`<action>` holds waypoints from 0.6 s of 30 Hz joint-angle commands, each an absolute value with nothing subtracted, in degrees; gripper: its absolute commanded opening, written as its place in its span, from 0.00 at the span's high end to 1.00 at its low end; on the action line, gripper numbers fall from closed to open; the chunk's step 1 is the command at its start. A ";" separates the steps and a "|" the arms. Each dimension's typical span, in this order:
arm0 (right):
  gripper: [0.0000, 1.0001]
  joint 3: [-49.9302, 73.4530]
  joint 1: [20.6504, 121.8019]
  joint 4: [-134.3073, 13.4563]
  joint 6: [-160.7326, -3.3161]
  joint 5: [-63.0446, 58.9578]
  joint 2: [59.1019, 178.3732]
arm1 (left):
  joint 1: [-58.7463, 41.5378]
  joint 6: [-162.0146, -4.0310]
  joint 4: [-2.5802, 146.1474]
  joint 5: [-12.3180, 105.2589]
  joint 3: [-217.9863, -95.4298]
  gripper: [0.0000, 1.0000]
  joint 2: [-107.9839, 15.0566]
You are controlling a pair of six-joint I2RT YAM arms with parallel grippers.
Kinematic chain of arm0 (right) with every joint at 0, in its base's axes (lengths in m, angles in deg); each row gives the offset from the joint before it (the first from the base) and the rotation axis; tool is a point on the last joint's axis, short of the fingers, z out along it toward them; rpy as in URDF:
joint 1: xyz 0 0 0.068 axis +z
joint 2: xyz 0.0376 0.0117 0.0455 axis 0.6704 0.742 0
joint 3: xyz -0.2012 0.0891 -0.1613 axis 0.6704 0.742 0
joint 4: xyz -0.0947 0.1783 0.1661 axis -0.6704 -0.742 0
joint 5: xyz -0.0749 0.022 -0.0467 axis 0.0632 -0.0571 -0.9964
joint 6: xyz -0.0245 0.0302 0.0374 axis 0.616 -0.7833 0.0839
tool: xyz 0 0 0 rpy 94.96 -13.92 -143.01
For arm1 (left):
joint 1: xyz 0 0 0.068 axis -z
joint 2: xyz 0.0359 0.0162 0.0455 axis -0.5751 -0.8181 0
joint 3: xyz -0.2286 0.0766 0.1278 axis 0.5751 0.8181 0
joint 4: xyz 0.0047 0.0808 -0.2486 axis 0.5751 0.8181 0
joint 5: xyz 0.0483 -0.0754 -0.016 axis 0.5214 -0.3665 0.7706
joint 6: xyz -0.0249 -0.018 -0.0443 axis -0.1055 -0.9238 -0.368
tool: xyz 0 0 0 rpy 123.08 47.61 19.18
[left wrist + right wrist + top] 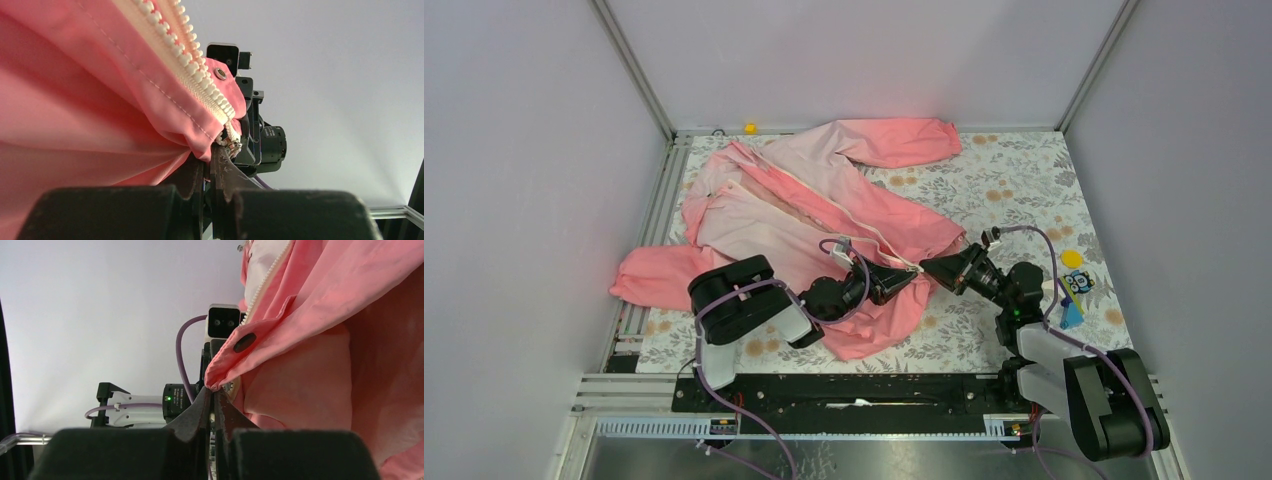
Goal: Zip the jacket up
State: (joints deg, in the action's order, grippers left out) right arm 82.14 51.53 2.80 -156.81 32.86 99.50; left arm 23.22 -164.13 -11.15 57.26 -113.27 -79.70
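The pink jacket (824, 200) lies spread on the floral table, its whitish zipper (824, 195) running from the collar at the back left toward the hem in front. Both grippers meet at the hem's zipper end. My left gripper (911, 277) is shut on the jacket's hem edge (200, 135), just under the bottom zipper teeth (200, 75) and a small metal piece (233, 146). My right gripper (927, 268) faces it and is shut on the other front edge (220, 375), pinched into a fold. A dark oval patch (245, 342) sits on that flap.
A small yellow object (750, 128) lies at the back edge. A yellow disc (1073, 258) and a small blue toy (1076, 288) sit at the right of the floral cloth (1014, 170). Grey walls enclose three sides.
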 commanded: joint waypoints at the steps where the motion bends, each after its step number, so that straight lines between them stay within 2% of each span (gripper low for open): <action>1: 0.99 79.69 53.00 3.13 -154.78 38.14 98.35 | 23.62 -164.70 -19.04 56.24 -114.22 1.00 -80.44; 18: 1.00 76.19 53.13 -8.43 -144.21 37.99 100.29 | 24.48 -160.59 -19.01 55.00 -114.05 1.00 -76.80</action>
